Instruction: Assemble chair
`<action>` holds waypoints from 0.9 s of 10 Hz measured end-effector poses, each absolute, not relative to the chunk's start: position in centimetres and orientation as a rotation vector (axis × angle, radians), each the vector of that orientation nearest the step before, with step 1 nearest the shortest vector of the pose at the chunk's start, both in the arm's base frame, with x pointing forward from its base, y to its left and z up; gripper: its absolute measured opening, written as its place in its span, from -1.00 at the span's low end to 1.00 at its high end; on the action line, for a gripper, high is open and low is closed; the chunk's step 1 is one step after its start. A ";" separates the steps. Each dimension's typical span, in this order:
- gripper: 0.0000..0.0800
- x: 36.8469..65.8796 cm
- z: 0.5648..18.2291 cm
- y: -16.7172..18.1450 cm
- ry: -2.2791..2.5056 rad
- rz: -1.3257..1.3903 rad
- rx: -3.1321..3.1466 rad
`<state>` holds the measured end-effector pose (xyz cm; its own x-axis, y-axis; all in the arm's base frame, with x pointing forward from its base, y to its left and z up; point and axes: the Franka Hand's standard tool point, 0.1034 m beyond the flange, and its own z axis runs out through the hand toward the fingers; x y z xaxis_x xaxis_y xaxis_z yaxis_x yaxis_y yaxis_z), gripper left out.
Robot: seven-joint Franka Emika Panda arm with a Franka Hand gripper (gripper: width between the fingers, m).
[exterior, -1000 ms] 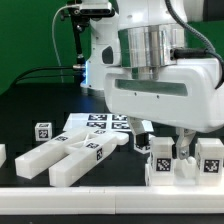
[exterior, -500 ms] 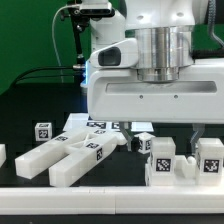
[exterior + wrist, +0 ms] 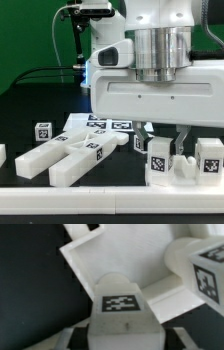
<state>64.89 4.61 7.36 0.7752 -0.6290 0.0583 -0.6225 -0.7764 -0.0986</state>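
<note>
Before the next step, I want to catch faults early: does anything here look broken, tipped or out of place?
Nothing stands out. The glossy white forked plastic chair part lies flat on the black table at the exterior view's left, and the white tagged blocks under the hand look whole. Nothing is spilled or cracked.

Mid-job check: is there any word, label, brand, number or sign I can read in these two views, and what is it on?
Words, brands, numbers: none to read in either view.
Black-and-white square tags, patterns without letters or digits: on the chair parts, the small cube and the marker board.
Wrist view: the same kind of tag on the nearest white part, no text.
</note>
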 end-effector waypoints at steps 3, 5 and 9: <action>-0.29 65.0 7.4 4.5 1.887 -0.099 -2.391; -0.29 64.9 7.4 4.2 2.129 -0.051 -2.139; -0.29 65.0 7.4 4.6 2.481 -0.012 -1.679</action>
